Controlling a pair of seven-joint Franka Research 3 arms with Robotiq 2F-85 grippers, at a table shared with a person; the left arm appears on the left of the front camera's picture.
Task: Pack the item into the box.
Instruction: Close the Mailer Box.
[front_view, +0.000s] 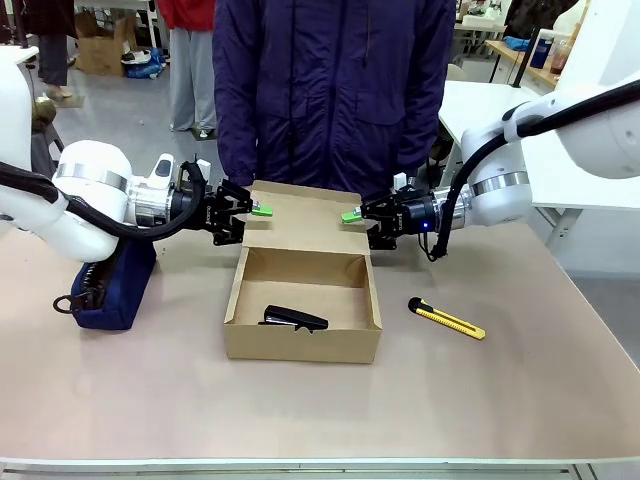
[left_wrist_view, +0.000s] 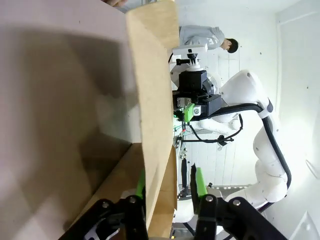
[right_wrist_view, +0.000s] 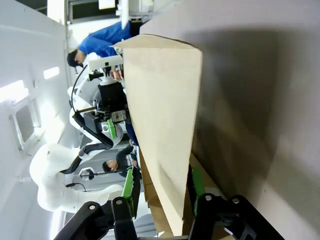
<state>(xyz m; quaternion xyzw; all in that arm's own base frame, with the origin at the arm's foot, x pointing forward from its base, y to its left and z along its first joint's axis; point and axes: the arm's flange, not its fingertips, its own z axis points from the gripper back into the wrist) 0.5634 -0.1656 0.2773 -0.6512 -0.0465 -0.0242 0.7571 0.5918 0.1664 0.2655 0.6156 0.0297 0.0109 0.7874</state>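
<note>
Table (front_view: 520, 400), near side: item (front_view: 294, 319) lies inside box (front_view: 300, 345), by its front wall. Packing looks done; lid (front_view: 300, 200) is upright, closing remains. Left gripper (front_view: 252, 212) is clamped on one lid corner. Right gripper (front_view: 357, 216) straddles the other, jaws apart. Wrist views give pad contact, front view the item.

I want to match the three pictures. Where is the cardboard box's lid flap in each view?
Front view: the lid flap is at the far side of the box, mid-picture, between left tool and right tool.
Left wrist view: edge-on, from top middle down between the fingers.
Right wrist view: a broad tan slab, top middle to bottom.
Shared landmark: the green pads at the flap's two ends.
</note>
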